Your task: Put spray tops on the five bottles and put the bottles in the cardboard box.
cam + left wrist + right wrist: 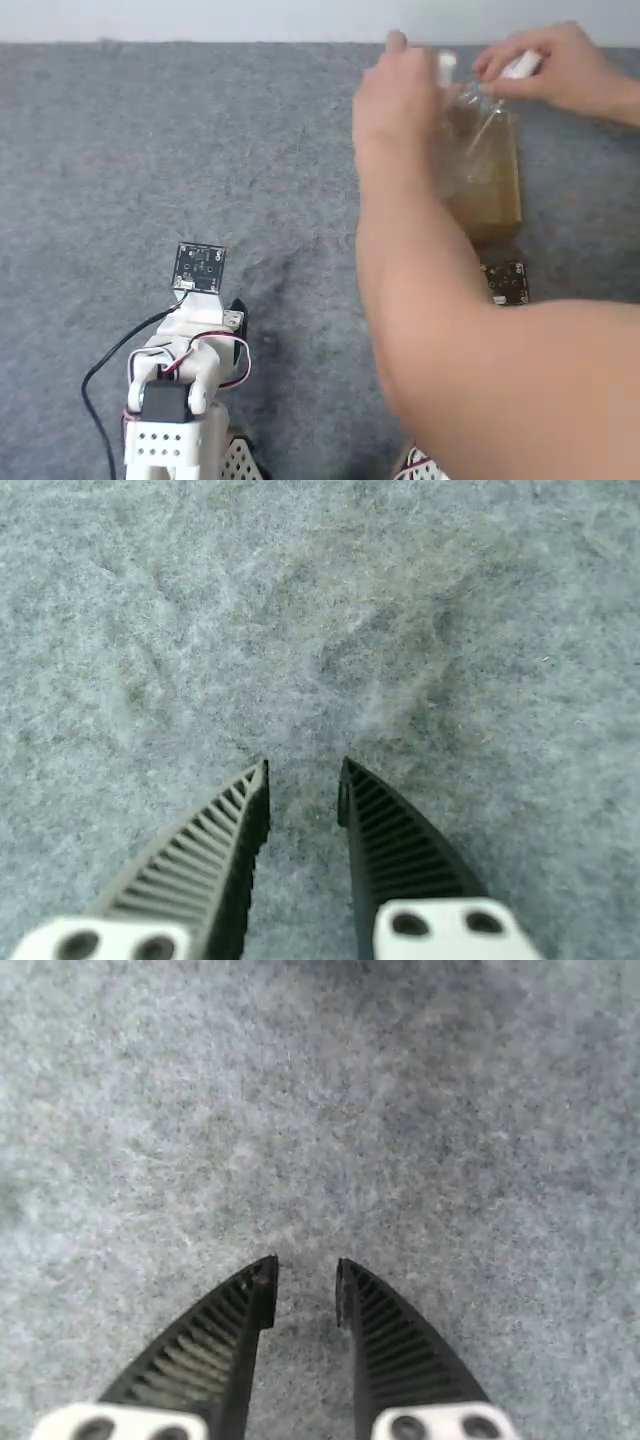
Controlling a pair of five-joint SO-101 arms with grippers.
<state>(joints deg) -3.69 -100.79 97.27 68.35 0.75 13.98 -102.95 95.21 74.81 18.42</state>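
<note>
At about one o'clock on the grey felt table (200,150), one hand (395,95) and the other hand (555,65) of a person grip a clear plastic bottle (475,135) with a white spray top (522,66) at the brown cardboard box (500,215) (whether it rests inside, we cannot tell). The left gripper (303,770), at seven o'clock, and the right gripper (306,1265) both point down at bare felt, jaws slightly parted and grasping nothing.

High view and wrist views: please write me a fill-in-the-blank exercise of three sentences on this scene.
1. The left tool is open and holds ____.
2. A person's hand holds a ____ spray top at a bottle.
3. The cardboard box stands on the ____ arm's side of the table.
Missing words: nothing; white; right.
</note>
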